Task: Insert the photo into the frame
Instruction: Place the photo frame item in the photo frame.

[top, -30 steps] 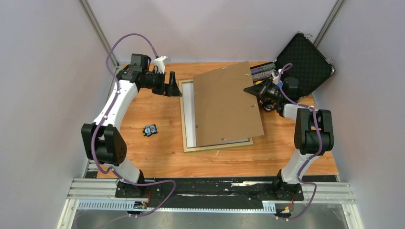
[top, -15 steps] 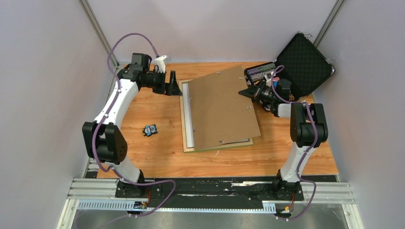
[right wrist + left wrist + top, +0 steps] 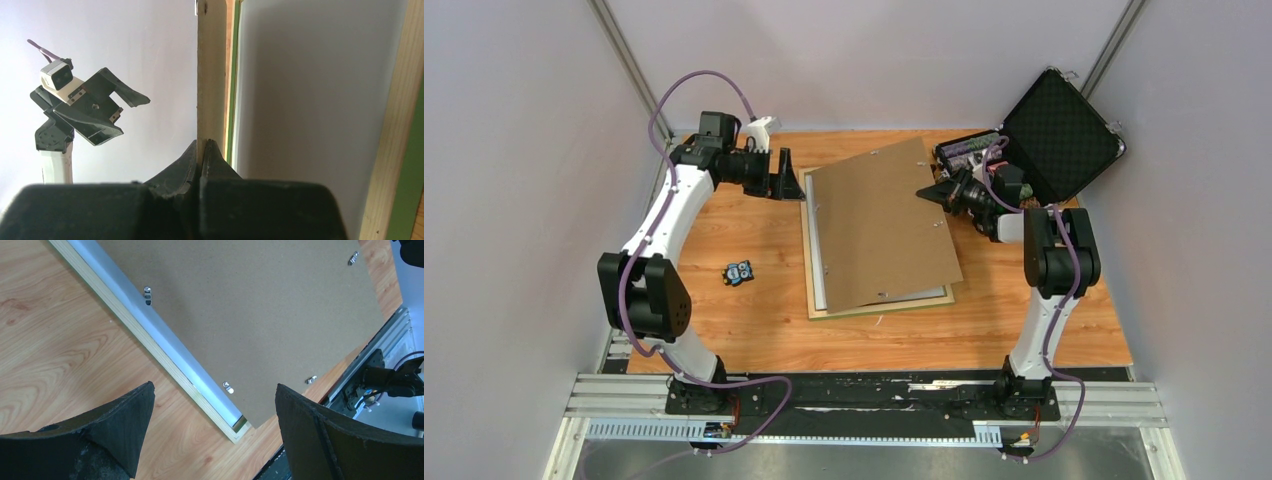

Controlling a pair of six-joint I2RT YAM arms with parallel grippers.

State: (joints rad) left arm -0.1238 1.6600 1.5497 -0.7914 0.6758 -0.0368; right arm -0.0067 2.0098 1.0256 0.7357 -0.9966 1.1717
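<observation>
The frame [image 3: 170, 365] lay flat in the middle of the tabletop [image 3: 724, 220], pale wooden back upward. A brown backing board [image 3: 879, 225] covered most of it, turned slightly askew, so that its upper right part stuck out past the frame. A pale strip [image 3: 820, 250] showed along the inside of the frame's left rail. Whether that strip was the photo could not be told.

The right tool [image 3: 936, 190] sat at the board's right edge, right of centre in the overhead view. In its wrist view the fingers were pressed together on that thin edge. The left tool [image 3: 789, 180] stood by the frame's upper left corner, its fingers spread wide with nothing between them. Small metal clips [image 3: 227, 387] sat on the board near its left edge.

An open black case [image 3: 1064, 125] stood at the upper right. A small dark object [image 3: 739, 272] lay left of the frame, well apart from it.
</observation>
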